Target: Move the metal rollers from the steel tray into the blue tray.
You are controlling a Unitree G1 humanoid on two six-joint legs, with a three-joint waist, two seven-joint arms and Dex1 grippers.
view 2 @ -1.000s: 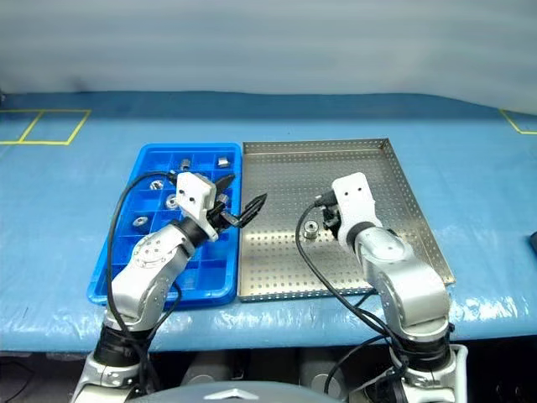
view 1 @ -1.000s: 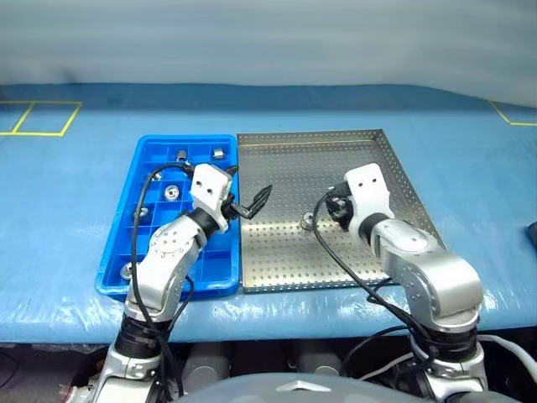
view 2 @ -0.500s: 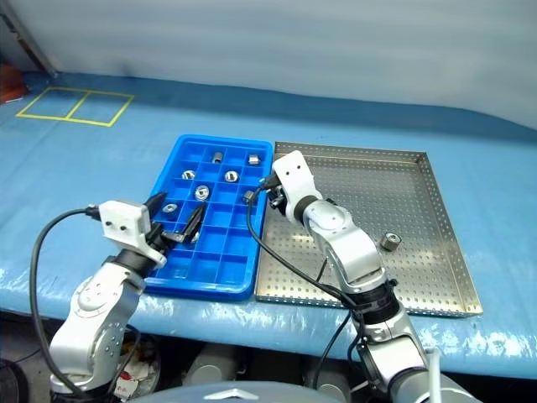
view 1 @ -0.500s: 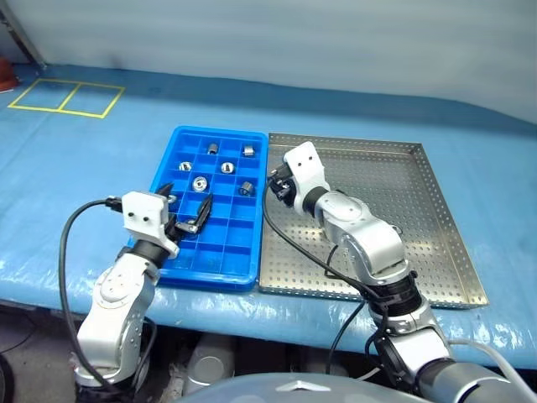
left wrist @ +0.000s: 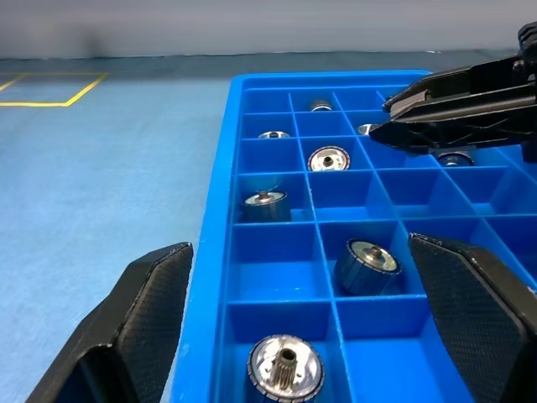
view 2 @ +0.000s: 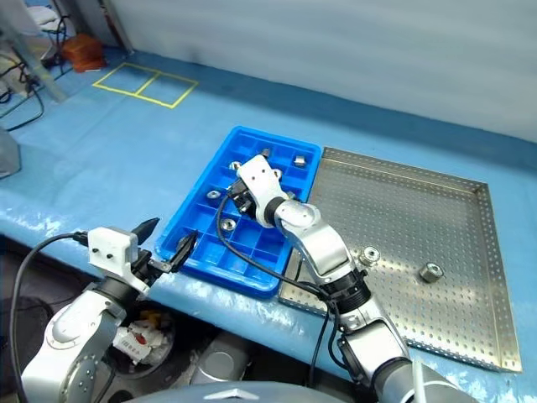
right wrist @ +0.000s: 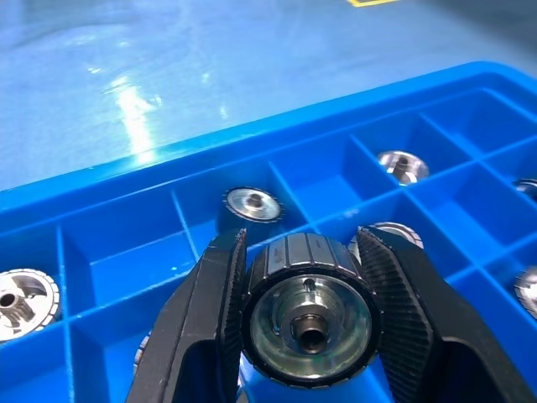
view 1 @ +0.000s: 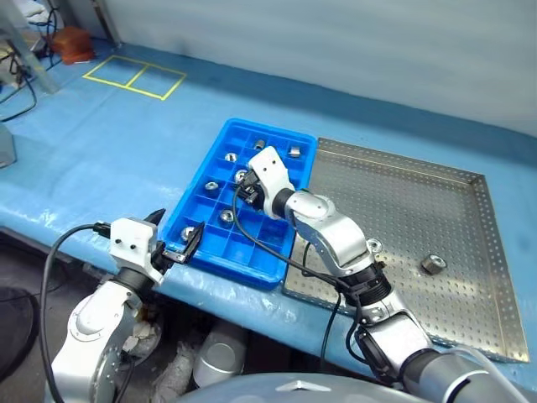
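Clamped between the two black fingers [right wrist: 214, 327] of the right gripper [right wrist: 306, 323]: one metal roller [right wrist: 307, 317], ribbed rim pinched on both sides, flat face and dark centre hole turned toward the wrist camera, long axis running along the fingers. Poised over the compartments of the blue tray [view 1: 190, 200], near the tray's middle; in the head views hidden behind the white wrist housing, so hard to make out there. Spread wide and holding nothing: the left gripper [view 1: 174, 241], hovering at the near left corner of the blue tray, fingertips [left wrist: 159, 294] apart on either side of the rim. Scattered in separate compartments: other metal rollers [left wrist: 367, 266], most standing on end with centre holes up, at least one tipped on its side; those at the far end too small to read. Left on the perforated floor of the steel tray [view 1: 470, 277]: two rollers, one [view 1: 432, 264] well out in the open, another [view 1: 373, 246] just beside the right forearm. Steel tray touching the blue tray's right side, its near corner cut off by the right arm.
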